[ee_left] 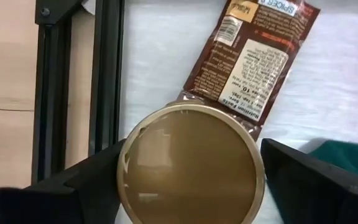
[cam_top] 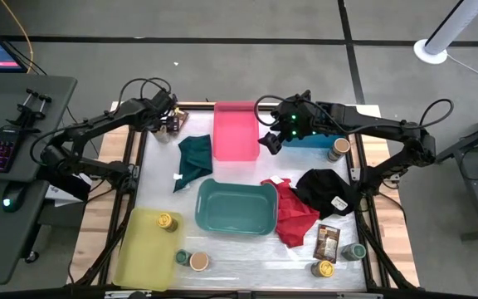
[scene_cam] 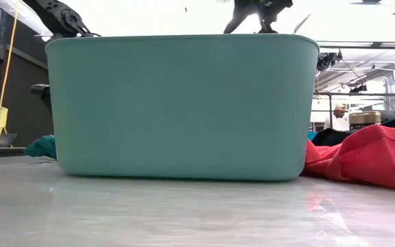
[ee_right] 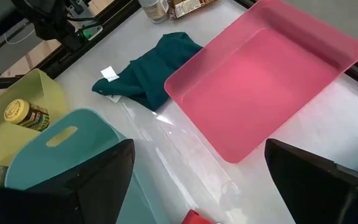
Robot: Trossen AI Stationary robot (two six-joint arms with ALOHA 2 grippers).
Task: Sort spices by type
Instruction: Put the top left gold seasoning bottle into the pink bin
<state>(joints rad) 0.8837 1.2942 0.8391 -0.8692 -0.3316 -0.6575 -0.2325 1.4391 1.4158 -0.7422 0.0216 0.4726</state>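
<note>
In the upper left of the high view, the left gripper (cam_top: 169, 123) sits over a tan-lidded jar (ee_left: 190, 164), its fingers (ee_left: 89, 180) spread on either side of the lid, not visibly touching it. A brown spice packet (ee_left: 252, 53) lies just beyond the jar, touching it. At upper centre, the right gripper (cam_top: 270, 143) hovers beside the pink bin (cam_top: 236, 130), wide open and empty. A yellow-lidded jar (cam_top: 166, 222) sits in the yellow bin (cam_top: 143, 257) at lower left. More jars and another packet (cam_top: 328, 242) lie along the bottom edge, near the teal bin (cam_top: 236, 208) and red cloth (cam_top: 293, 216).
</note>
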